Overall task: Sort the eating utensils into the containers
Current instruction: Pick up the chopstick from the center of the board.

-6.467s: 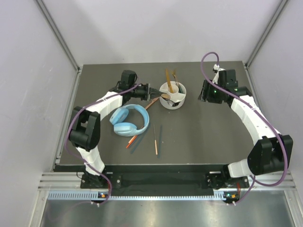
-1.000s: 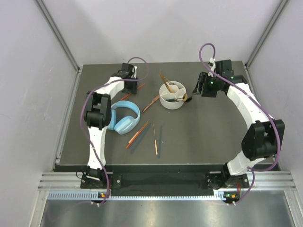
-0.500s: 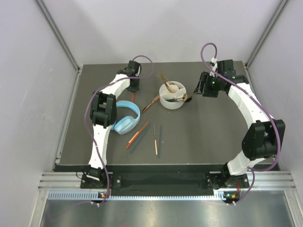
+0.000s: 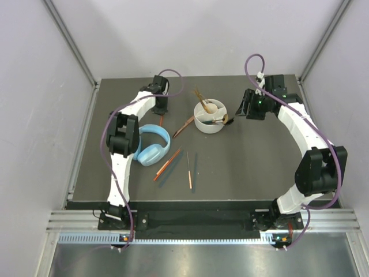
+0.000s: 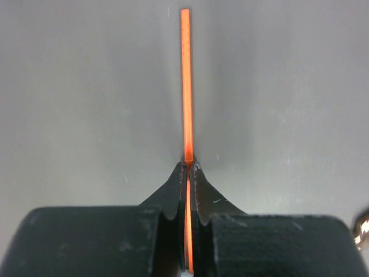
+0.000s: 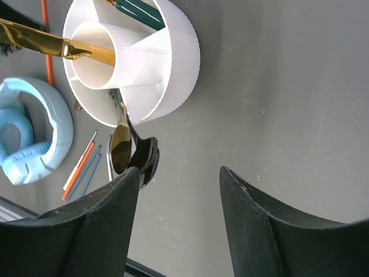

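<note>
In the left wrist view my left gripper (image 5: 188, 164) is shut on an orange chopstick (image 5: 185, 86), which sticks straight out past the fingertips. From above, that gripper (image 4: 162, 108) is at the back left, left of the round white divided container (image 4: 210, 123). The container (image 6: 173, 63) holds a gold utensil (image 6: 57, 46) and teal-handled cutlery (image 6: 138, 11); a gold spoon (image 6: 120, 147) and a black spoon (image 6: 145, 158) hang over its rim. My right gripper (image 6: 179, 173) stands open and holds nothing, just right of the container. More orange and teal chopsticks (image 4: 189, 170) lie mid-table, and a bronze utensil (image 4: 184, 126) lies left of the container.
Light blue headphones (image 4: 151, 144) lie on the dark mat beside my left arm, close to an orange and a teal chopstick (image 4: 167, 164). Grey walls enclose the table on three sides.
My left gripper has come down over the orange chopstick at the back left and closed on it. The right arm has stayed where it was.
</note>
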